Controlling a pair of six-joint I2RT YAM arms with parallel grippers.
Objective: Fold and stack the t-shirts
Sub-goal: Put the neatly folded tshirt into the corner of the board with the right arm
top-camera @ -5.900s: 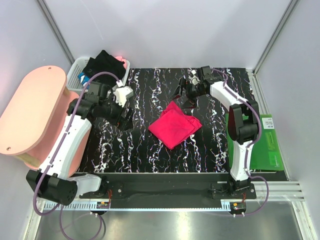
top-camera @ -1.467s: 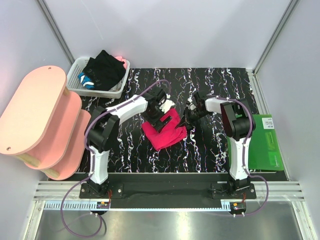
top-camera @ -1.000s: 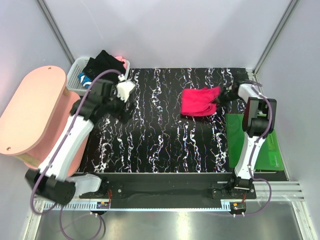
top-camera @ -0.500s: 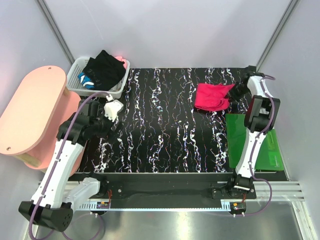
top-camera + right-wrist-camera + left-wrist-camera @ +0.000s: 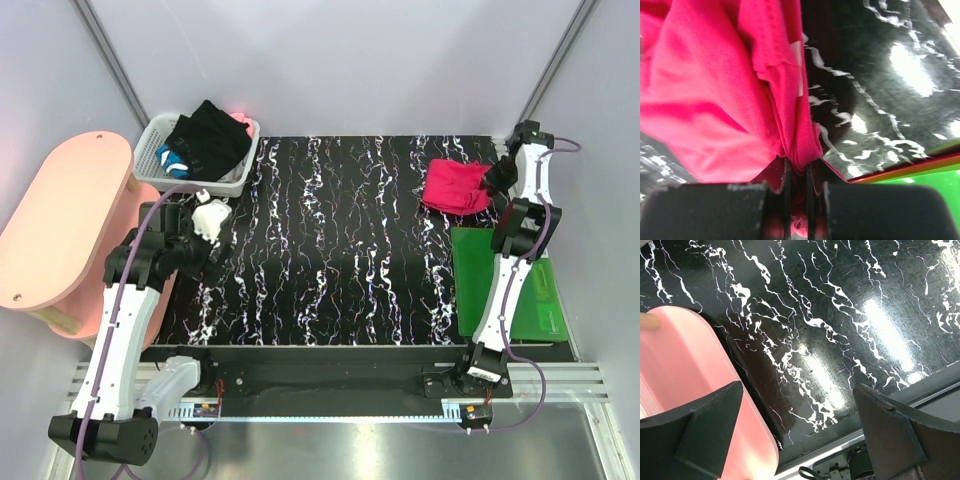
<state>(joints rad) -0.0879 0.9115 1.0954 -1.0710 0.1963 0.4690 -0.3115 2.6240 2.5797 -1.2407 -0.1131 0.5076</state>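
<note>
The folded pinkish-red t-shirt (image 5: 455, 187) lies at the table's far right. My right gripper (image 5: 497, 175) is shut on its right edge. In the right wrist view the red cloth (image 5: 715, 90) bunches up between the pinched fingers (image 5: 796, 172). A black t-shirt (image 5: 208, 138) lies heaped in the white basket (image 5: 236, 183) at the far left. My left gripper (image 5: 207, 235) hangs open over the table's left edge beside the pink shelf. In the left wrist view its fingertips (image 5: 710, 432) stand far apart with nothing between them (image 5: 797, 435).
A green mat (image 5: 545, 300) lies to the right of the table, next to the right arm. A pink rounded shelf unit (image 5: 70, 225) stands at the left, close to my left arm. The black marbled tabletop (image 5: 340, 250) spans the middle.
My right gripper has dragged the red t-shirt from the table's middle to the far right. My left arm has pulled back to the left edge, open.
</note>
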